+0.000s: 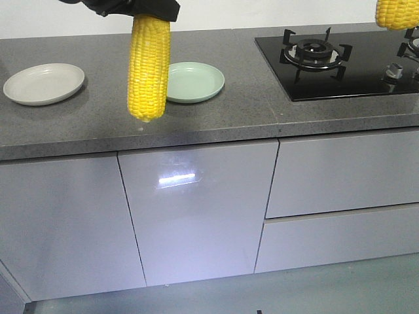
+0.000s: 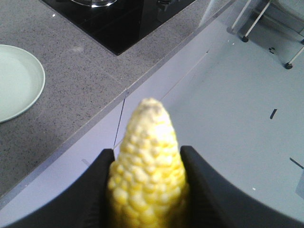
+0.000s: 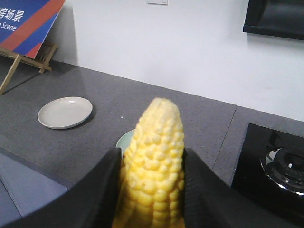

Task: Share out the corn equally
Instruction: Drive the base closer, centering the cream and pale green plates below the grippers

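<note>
Two cobs of corn are held in the air. One cob (image 1: 149,65) hangs tip down over the counter's front edge, just left of the green plate (image 1: 195,82), with my left gripper (image 1: 152,13) shut on its top. In the left wrist view this cob (image 2: 149,161) fills my left gripper (image 2: 148,156). The second cob (image 1: 397,13) shows at the top right above the stove; its gripper is cut off in the front view. In the right wrist view my right gripper (image 3: 151,156) is shut on that cob (image 3: 154,161). A beige plate (image 1: 44,83) lies at the far left. Both plates hold nothing.
A black glass gas stove (image 1: 340,59) takes up the right of the grey counter (image 1: 98,124). Below are glossy cabinet doors and drawers (image 1: 196,203). The right wrist view shows the beige plate (image 3: 65,112), a sliver of green plate (image 3: 124,138) and a wall sign (image 3: 23,23).
</note>
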### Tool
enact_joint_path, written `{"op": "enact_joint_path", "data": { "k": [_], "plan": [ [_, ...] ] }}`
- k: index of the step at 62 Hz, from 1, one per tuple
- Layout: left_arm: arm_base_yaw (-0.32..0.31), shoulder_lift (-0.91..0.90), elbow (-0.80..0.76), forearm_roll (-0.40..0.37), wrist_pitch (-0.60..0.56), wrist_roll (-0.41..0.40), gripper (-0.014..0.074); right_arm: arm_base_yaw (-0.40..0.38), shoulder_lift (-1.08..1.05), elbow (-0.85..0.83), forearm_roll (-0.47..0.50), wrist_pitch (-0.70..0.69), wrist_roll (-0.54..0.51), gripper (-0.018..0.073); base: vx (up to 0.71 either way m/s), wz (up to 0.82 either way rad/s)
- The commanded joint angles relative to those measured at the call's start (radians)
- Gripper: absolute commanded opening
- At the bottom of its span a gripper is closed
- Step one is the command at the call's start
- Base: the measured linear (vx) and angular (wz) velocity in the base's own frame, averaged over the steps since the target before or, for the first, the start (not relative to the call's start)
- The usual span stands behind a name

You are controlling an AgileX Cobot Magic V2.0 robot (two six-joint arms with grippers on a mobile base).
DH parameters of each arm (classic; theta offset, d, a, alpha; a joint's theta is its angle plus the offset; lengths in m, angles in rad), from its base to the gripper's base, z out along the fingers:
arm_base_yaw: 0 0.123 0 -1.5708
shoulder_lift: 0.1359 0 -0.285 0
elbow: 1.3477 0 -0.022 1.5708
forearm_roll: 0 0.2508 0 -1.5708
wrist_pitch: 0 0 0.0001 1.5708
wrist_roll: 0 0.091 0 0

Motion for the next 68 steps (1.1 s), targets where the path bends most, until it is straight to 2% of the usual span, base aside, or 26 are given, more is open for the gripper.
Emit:
{"op": "enact_joint_path", "data": {
  "k": [1,68],
  "plan": [
    [0.0,-0.05,-0.028,-0.039,-0.024,-0.007,-0.0006,-0.004,-0.042,-0.021,0.04,0.01,-0.004,-0.0006,0.08,-0.05],
    [0.0,-0.05,-0.028,-0.039,-0.024,-0.007,-0.0006,-0.004,-0.042,-0.021,0.04,0.01,-0.004,-0.0006,0.1,0.05]
  ]
}}
